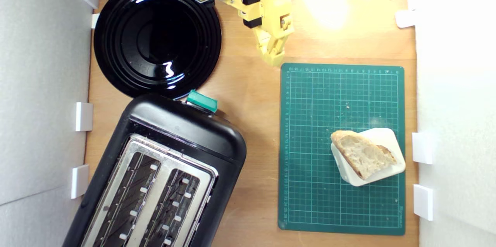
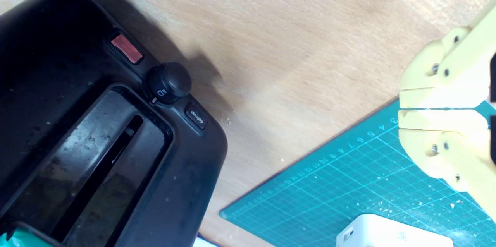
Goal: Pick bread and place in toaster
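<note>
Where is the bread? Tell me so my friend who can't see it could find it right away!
Look for the green cutting mat on the wooden table, on the exterior view's right. Near its right edge sits a white block, and the bread lies on top of that block. It is the only wedge-shaped, pale, holey thing with a brown crust; the block beneath is smooth and plain white.

A wooden table (image 1: 252, 96) carried a round black plate (image 1: 157, 38) at one far corner, the black toaster (image 1: 155, 173) just beside it toward the near edge, and a green cutting mat (image 1: 310, 142) along the opposite side edge.
</note>
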Controlling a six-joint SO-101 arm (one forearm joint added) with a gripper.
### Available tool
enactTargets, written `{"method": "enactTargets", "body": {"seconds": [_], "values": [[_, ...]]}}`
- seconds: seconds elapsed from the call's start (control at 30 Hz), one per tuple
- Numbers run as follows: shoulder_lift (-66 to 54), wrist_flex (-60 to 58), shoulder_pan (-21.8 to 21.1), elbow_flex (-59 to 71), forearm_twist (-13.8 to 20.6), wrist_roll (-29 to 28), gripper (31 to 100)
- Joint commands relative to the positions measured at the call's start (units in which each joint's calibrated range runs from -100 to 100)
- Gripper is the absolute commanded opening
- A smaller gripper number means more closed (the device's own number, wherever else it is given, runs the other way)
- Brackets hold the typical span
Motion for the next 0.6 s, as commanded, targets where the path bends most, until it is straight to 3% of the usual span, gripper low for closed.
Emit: {"method": "enactTargets", "body": {"seconds": [0.0,0.1,0.23,0.57], "values": [[0.24,0.19,0.41,-0.06,-0.23,-0.07,35.1],[0.98,-0.23,0.09,-0.06,-0.23,-0.12,35.1],[6.48,-3.39,-0.07,-0.88,-3.13,0.35,35.2],[19.95,-21.05,0.25,-1.33,-3.32,0.35,35.2]]}}
